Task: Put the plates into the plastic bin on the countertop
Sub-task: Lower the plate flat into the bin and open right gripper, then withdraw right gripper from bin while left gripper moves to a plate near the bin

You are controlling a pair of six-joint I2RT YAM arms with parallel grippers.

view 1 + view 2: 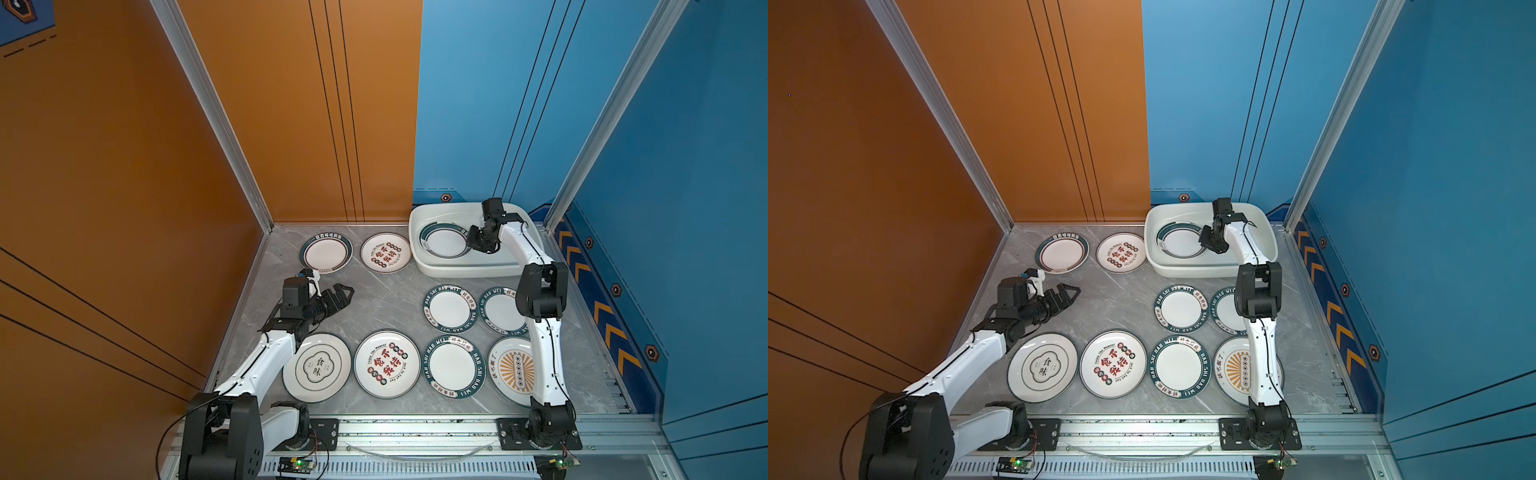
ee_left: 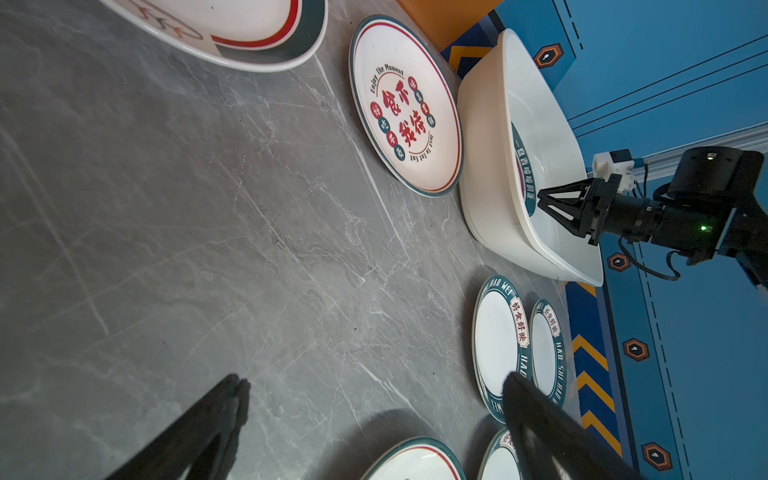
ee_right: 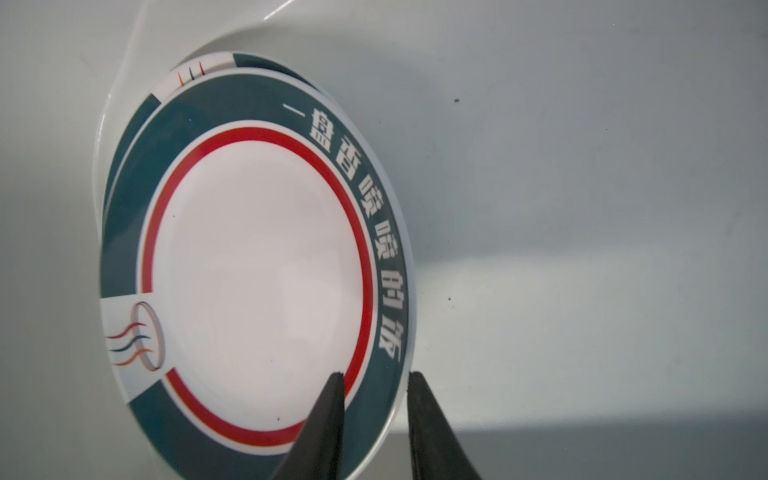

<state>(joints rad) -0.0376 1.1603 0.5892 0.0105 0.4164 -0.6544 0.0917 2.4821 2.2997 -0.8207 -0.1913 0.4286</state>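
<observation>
Teal-rimmed plate [image 3: 253, 266] lettered 一盘香喷喷的饭 lying flat in the bin [image 1: 419, 232], right gripper [image 3: 376, 374] slightly parted astride its rim, left gripper [image 1: 345, 293] spread wide above bare countertop [image 1: 386, 299], other plates [image 1: 450, 309] on the countertop reading "HAO SHI HAO WEI", "Enjoy The Moment"

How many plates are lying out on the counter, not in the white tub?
8: two back plates, two mid-right plates, four front-row plates. The right arm partly covers two; none seems fully hidden.

light: bright, even | shadows: soft | plastic bin [image 3: 582, 166]: mild glare, seemingly
</observation>
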